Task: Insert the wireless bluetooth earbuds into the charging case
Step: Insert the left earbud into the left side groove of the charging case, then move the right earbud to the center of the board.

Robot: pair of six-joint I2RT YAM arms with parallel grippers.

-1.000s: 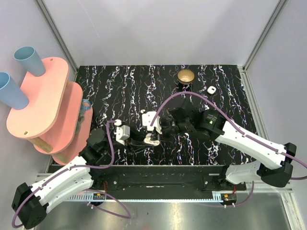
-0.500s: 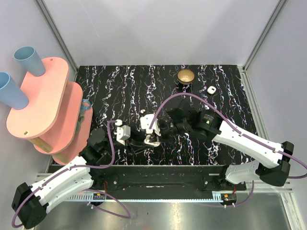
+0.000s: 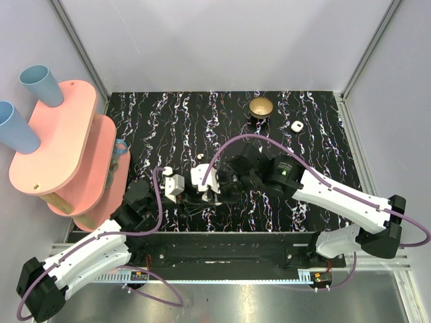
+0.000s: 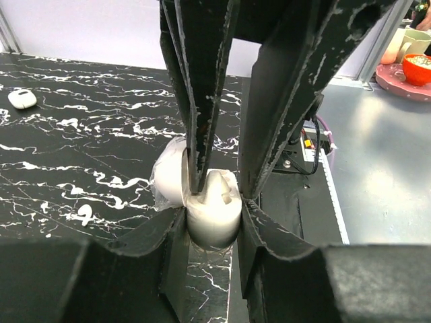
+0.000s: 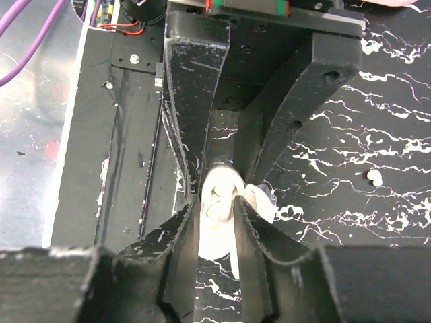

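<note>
White and rounded, the charging case (image 4: 214, 214) is held in the air at about 6 o'clock, well above the black, white-veined desk (image 3: 316, 145), close to the near edge. The left hand (image 4: 212, 229) reaches in from 9 o'clock of the case. It is pressed together on the case's lower body, one finger flat against each side, and holds it upright. The lid (image 4: 168, 178) is tipped back toward 9 o'clock in the left wrist view.

The right hand (image 5: 215, 205) comes in from 3 o'clock of the case. Its fingers are spread a little, about as wide as the case, and their tips straddle the open mouth. One tip rests on the rim beside the lid; I cannot tell whether the other presses the case.

In the right wrist view, pale rounded shapes lie in the mouth. They look like the wireless bluetooth earbuds (image 5: 219, 196) seated there, but they are too small to be sure.

A gold round dish (image 3: 260, 106) sits at 12 o'clock on the desk. A small white piece (image 3: 295, 125) lies at 1 o'clock, well apart from both hands.
</note>
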